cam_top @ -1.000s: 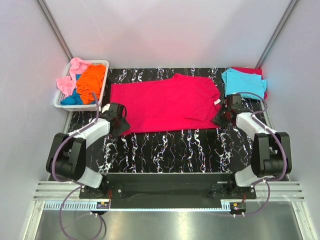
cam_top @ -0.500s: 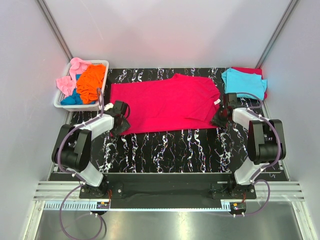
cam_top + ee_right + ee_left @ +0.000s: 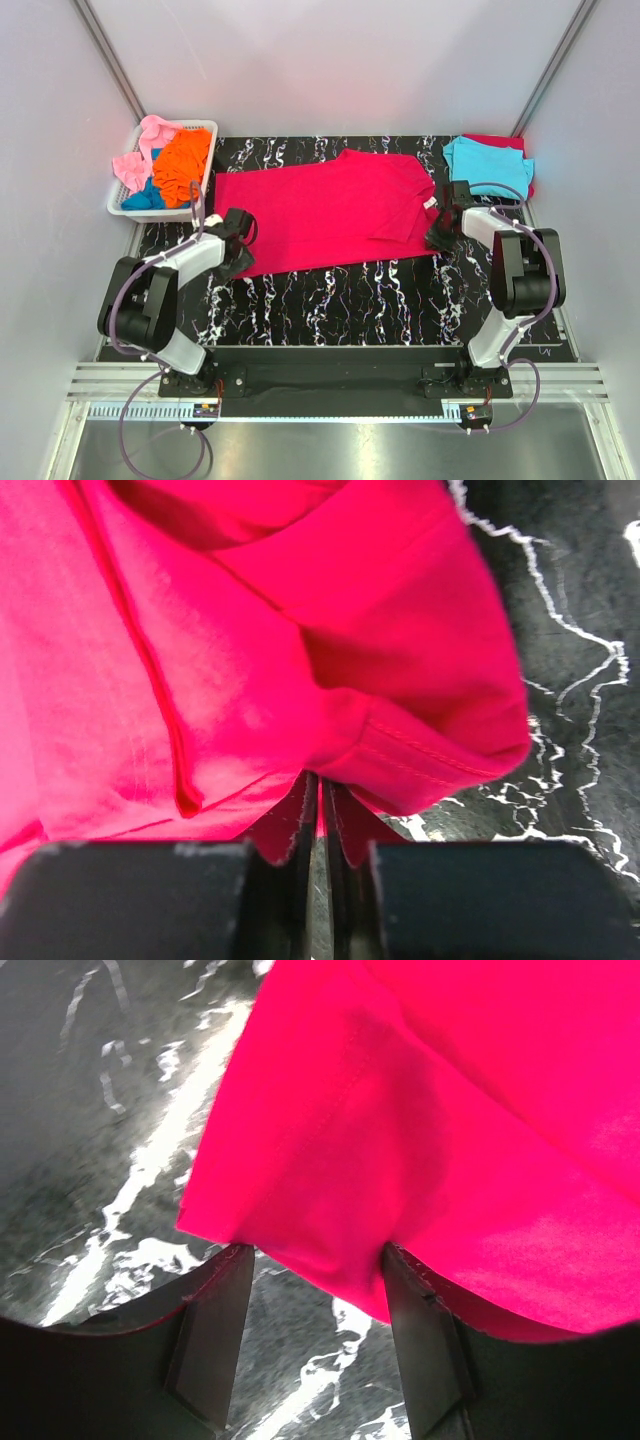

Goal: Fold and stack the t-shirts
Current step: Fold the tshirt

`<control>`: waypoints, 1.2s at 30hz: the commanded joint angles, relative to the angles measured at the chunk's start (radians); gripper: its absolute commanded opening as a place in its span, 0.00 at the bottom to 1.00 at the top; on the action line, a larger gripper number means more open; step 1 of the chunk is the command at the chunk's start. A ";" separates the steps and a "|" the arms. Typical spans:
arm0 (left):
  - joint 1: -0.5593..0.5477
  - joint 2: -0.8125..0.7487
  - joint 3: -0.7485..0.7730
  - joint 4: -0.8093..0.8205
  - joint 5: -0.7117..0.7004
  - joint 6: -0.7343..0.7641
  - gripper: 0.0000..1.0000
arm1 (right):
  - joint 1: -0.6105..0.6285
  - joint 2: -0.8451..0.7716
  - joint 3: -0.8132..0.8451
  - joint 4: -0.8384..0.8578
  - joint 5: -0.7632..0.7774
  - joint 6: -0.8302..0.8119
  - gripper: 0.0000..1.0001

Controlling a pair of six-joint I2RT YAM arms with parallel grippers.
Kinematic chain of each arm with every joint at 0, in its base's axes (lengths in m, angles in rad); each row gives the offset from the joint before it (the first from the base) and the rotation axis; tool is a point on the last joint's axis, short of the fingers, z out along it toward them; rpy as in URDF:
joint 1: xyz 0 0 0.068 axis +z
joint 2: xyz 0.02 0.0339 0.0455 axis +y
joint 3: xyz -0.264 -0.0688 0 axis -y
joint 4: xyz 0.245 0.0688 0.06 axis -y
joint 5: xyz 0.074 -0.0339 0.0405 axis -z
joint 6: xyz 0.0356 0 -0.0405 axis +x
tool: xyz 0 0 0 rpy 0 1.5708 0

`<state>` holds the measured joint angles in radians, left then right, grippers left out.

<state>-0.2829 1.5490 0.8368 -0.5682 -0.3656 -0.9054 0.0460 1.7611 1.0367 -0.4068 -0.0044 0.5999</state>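
Observation:
The large crimson-red t-shirt lies spread flat across the black marble table. My left gripper is at its lower left corner. In the left wrist view the jaws stand wide apart, and the hem corner hangs between the fingertips. My right gripper is at the shirt's right sleeve. In the right wrist view it is shut on the sleeve cloth. A folded cyan t-shirt lies at the far right on top of a red one.
A white slotted basket stands at the far left. It holds crumpled orange, pink and blue t-shirts. White walls close in the table on three sides.
The shirt has shifted a little toward the left. Both grippers have moved slightly with its corners, and the lower left hem now reaches further forward beside the left gripper.

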 commanded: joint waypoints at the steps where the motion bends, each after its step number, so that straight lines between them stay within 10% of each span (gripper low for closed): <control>1: 0.002 -0.046 -0.025 -0.077 -0.091 -0.001 0.59 | -0.001 0.029 0.036 -0.073 0.119 0.015 0.10; 36: 0.044 -0.438 -0.094 -0.119 0.026 0.012 0.63 | 0.008 -0.650 -0.244 -0.294 0.156 0.192 0.00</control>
<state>-0.2363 1.1931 0.7345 -0.7246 -0.4168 -0.9150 0.0467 1.1561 0.7341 -0.6769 0.1478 0.8127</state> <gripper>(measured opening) 0.619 0.010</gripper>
